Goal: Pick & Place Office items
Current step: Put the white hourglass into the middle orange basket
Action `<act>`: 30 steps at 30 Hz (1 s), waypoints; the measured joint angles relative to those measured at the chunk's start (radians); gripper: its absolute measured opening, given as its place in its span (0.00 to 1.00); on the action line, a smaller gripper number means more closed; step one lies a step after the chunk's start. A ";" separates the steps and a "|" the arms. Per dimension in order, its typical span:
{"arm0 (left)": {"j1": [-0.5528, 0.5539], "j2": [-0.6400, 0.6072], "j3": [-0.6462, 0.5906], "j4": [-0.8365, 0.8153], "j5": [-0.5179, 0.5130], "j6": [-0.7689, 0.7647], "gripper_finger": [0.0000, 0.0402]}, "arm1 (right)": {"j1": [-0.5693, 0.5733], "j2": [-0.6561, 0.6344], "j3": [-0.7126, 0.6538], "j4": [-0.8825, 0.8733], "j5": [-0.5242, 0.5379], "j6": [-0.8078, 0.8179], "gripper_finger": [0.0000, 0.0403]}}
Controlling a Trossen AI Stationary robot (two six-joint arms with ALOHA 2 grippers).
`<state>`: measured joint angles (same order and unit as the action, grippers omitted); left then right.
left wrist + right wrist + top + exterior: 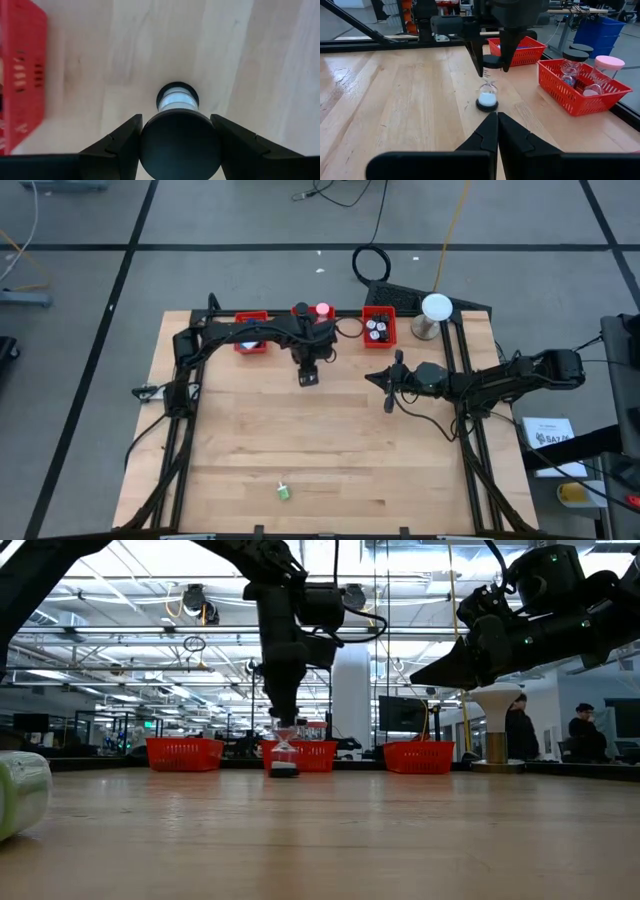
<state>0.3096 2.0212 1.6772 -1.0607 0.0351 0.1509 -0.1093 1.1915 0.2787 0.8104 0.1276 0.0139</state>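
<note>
- The sand timer [487,95] is a clear glass hourglass with round black caps, standing upright on the pale wood-grain worktop [330,450] near the middle red mesh bin [514,50].
- The left end effector [491,64] points straight down, its dark fingers [120,142] clasping the timer's top cap.
- The right end effector [389,402] hangs above the worktop, fingers pressed together, empty, aimed at the timer.

- Green item [20,795]: cut off by low view's left edge, blurred; type unclear.
- Red bin [20,75]: cropped in left wrist view.
- Hourglass [177,97]: partly hidden beneath its black cap in left wrist view.
</note>
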 joint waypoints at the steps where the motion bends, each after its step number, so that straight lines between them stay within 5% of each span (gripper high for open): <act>1: 0.000 0.000 0.002 -0.011 0.010 -0.003 0.53 | 0.000 0.000 0.000 0.000 0.000 0.000 0.00; 10: 0.000 0.000 0.003 -0.013 0.096 -0.015 0.53 | 0.000 0.000 0.000 0.000 0.000 0.000 0.00; 30: 0.000 0.004 0.004 0.026 0.035 -0.031 0.61 | 0.000 0.000 0.000 0.000 -0.001 0.000 0.00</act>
<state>0.3099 2.0254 1.6814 -1.0351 0.0696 0.1200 -0.1093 1.1915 0.2787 0.8108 0.1265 0.0142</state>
